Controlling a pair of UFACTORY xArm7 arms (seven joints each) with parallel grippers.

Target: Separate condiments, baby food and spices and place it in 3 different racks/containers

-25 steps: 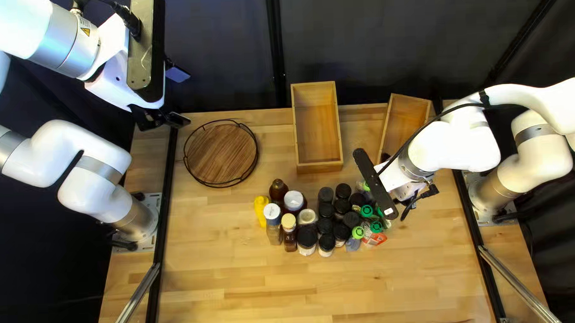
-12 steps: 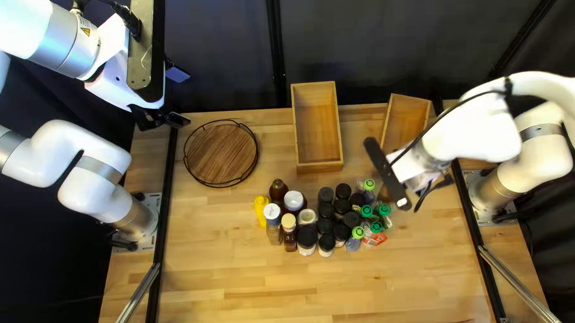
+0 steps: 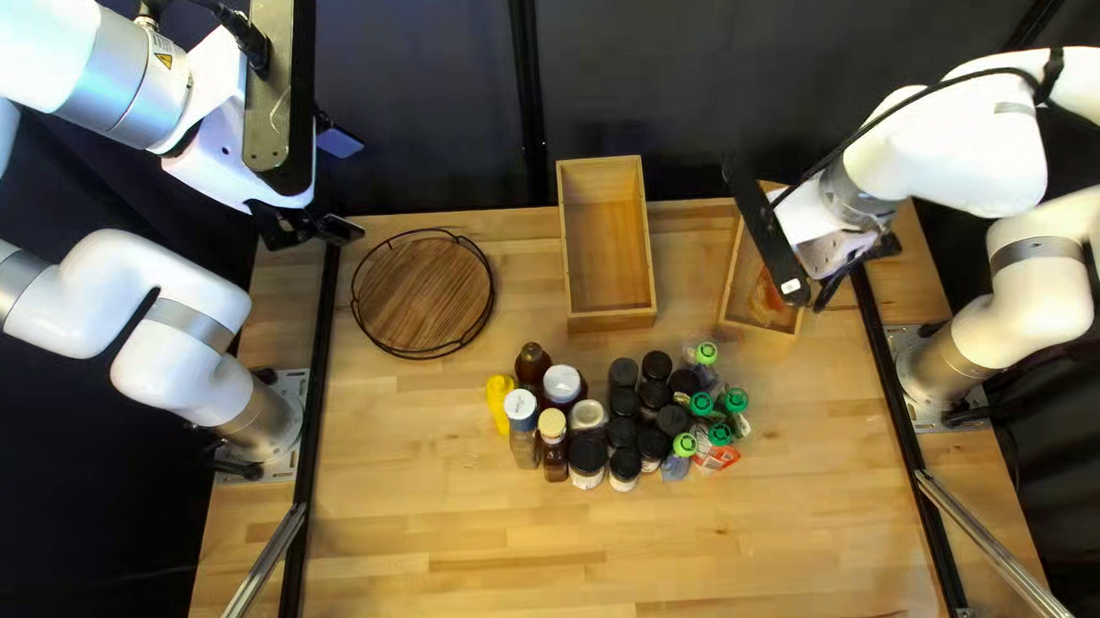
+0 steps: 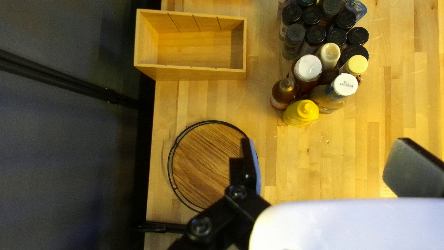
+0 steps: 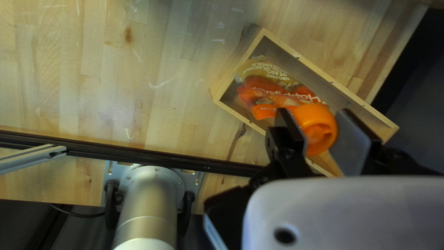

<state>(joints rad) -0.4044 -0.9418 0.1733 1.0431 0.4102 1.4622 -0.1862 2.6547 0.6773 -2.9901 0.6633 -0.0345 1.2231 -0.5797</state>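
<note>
In the top left view my left gripper [image 3: 309, 224] hangs beyond the table's back left corner. Seen from its wrist, the left gripper [image 4: 322, 162] is open, nothing between its fingers. My right gripper [image 3: 767, 235] is over the small right-hand wooden box [image 3: 732, 270], its fingers hidden there. In the right wrist view, the right gripper [image 5: 318, 125] is shut on the orange cap of a baby food pouch [image 5: 269, 90], which lies at a slant within the box's walls. Bottles and jars [image 3: 588, 452] with black, white and green caps stand clustered mid-table, a yellow bottle [image 3: 500, 402] at their left.
An empty wooden box [image 3: 609, 236] stands at the back centre. To its left is a round wooden tray [image 3: 424, 293] with a black wire rim. Several green-capped bottles [image 3: 734, 401] stand in front of the right-hand box.
My right arm has moved back and to the right, away from the cluster and over the right-hand box, bringing the orange-capped pouch. The left arm has stayed still.
</note>
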